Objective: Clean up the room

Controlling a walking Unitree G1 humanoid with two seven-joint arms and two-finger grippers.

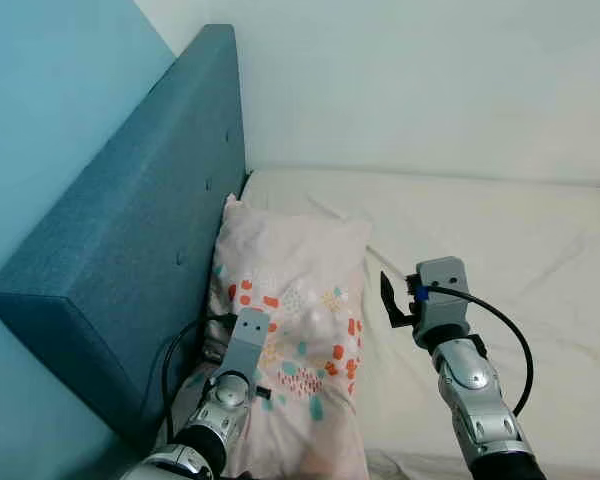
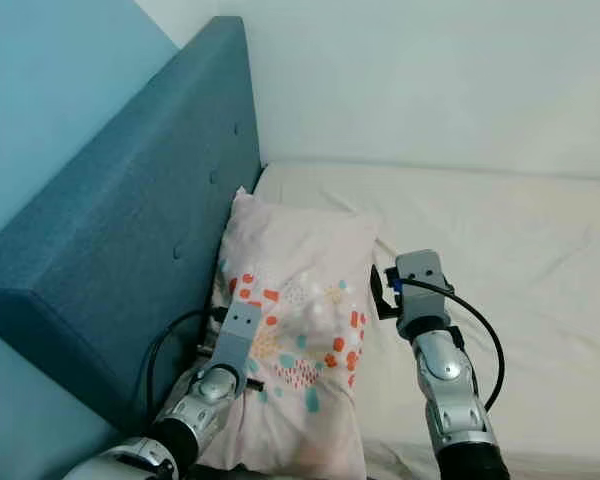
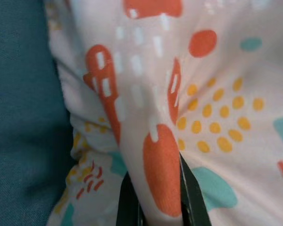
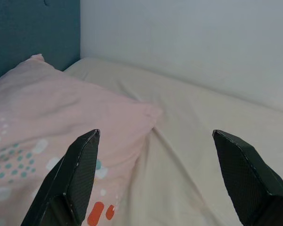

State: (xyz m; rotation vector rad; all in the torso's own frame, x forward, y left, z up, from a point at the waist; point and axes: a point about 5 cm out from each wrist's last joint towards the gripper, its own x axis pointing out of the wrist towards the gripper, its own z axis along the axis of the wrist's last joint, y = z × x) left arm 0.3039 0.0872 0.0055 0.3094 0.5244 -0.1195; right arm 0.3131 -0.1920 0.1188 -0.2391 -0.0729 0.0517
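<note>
A pale pink pillow (image 1: pixel 300 300) with orange, teal and yellow marks lies on the bed beside the blue headboard (image 1: pixel 150 230). My left gripper (image 3: pixel 155 197) is shut on a fold of the pillow's near left part, its black fingers (image 3: pixel 191 197) pinching the cloth. The left arm (image 1: pixel 235 370) reaches over the pillow's lower left. My right gripper (image 4: pixel 158 179) is open, hovering just right of the pillow (image 4: pixel 61 122) above the sheet, with nothing between its fingers (image 4: pixel 75 174).
The bed's cream sheet (image 1: pixel 500 250) stretches to the right and back, up to a white wall (image 1: pixel 430 80). The padded headboard runs along the left, with a light blue wall (image 1: pixel 40 120) behind it.
</note>
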